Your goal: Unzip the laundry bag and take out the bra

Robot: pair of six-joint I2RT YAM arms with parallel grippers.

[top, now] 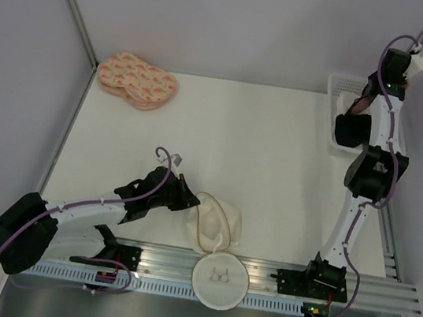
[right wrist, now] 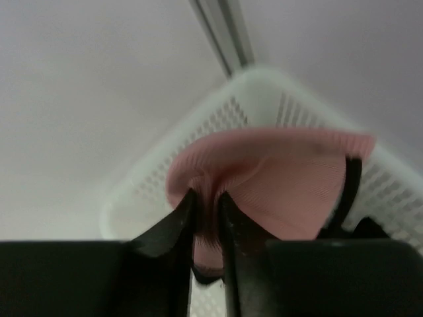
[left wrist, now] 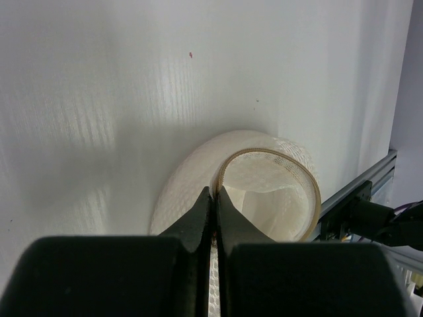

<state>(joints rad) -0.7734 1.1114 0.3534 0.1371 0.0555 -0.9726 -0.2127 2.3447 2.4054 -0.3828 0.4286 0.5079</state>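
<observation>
The laundry bag [top: 218,222] lies slumped and gaping open near the table's front edge, white mesh with a cream rim. One round face with a small dark drawing [top: 219,279] rests on the rail. My left gripper [top: 189,201] is shut on the bag's mesh edge; in the left wrist view the mesh [left wrist: 271,191] runs between the closed fingertips of that gripper [left wrist: 215,191]. The bra [right wrist: 277,178], dusty pink, is bunched between the fingers of my right gripper [right wrist: 206,195]. It hangs just above the white lattice basket [right wrist: 264,92]. From above, the right gripper [top: 361,101] hangs over the basket [top: 336,88] at the back right.
Peach oval pads with a pink pattern [top: 137,80] lie at the back left corner. An aluminium rail [top: 156,259] runs along the near edge. Grey walls with metal posts close in the table on the left and right.
</observation>
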